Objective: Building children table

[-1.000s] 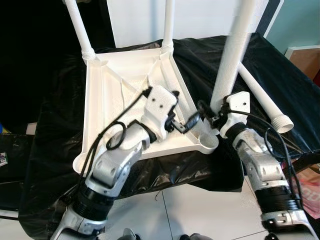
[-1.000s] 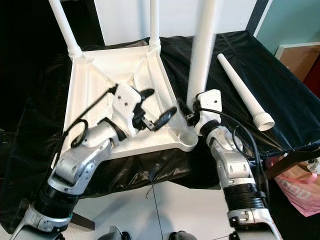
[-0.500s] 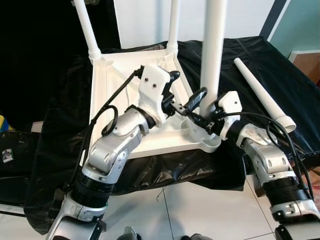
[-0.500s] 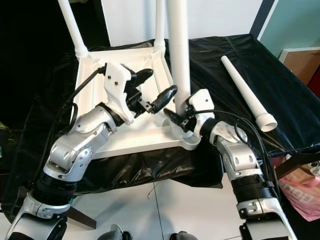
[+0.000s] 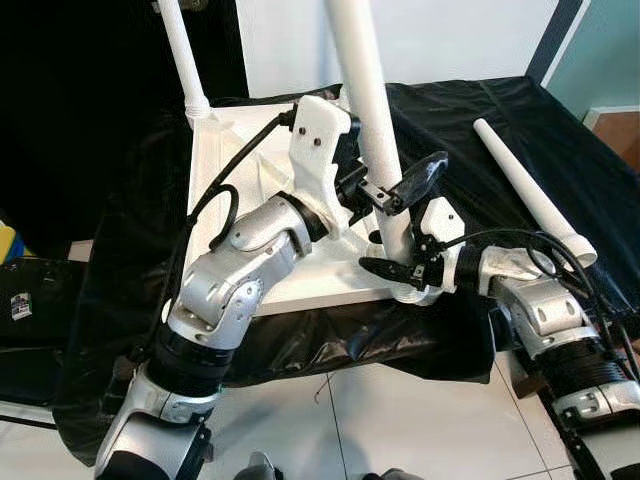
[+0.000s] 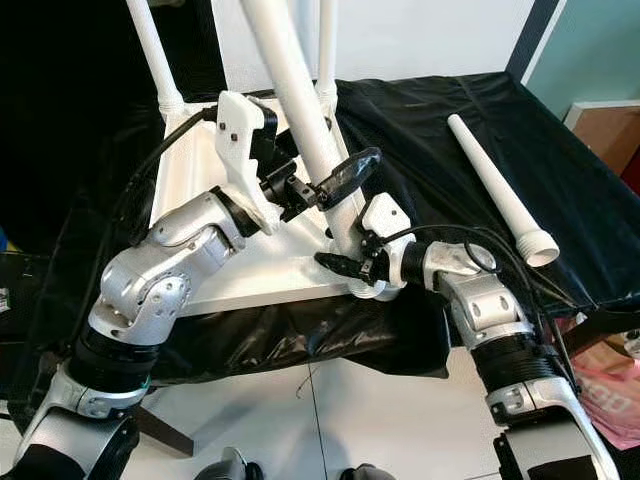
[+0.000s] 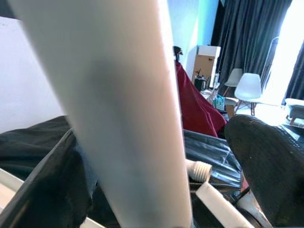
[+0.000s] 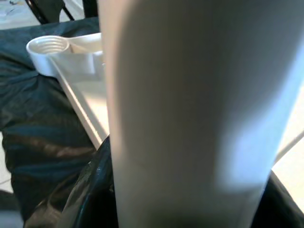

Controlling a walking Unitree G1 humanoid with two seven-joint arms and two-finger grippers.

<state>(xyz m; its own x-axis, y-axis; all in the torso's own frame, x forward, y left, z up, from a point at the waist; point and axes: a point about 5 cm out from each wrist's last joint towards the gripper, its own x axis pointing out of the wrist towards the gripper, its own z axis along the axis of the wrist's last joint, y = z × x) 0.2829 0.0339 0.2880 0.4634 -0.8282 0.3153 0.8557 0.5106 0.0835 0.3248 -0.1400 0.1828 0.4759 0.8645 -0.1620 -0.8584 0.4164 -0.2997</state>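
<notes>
1. Because legs can only go in from below, the white plastic child's tabletop (image 5: 255, 215) lies upside down on the black-draped bench (image 5: 470, 130), its ribbed underside up and its near edge along the bench's front edge.
2. Two slim white legs (image 5: 183, 48) already stand in the far corner sockets, so the job looks about half done.
3. The thick white tapered plastic leg (image 6: 300, 100) now in hand stands with its foot at the tabletop's near right corner socket, leaning back toward the far left; a tilt like that probably wants straightening before the threads will catch.
4. The right gripper (image 5: 400, 262) grasps this leg low, just above the socket, fingers closed around it, likely to steer the threaded end.
5. The left gripper (image 5: 385, 180) sits higher on the same leg, its fingers (image 5: 420, 172) spread either side of the shaft; whether they truly pinch it I cannot tell.
6. A fourth white tapered leg (image 5: 530, 190) lies loose toward the bench's right edge, threaded collar nearest the front, within reach for later.
7. The empty near left socket (image 8: 47, 47) awaits it.
</notes>
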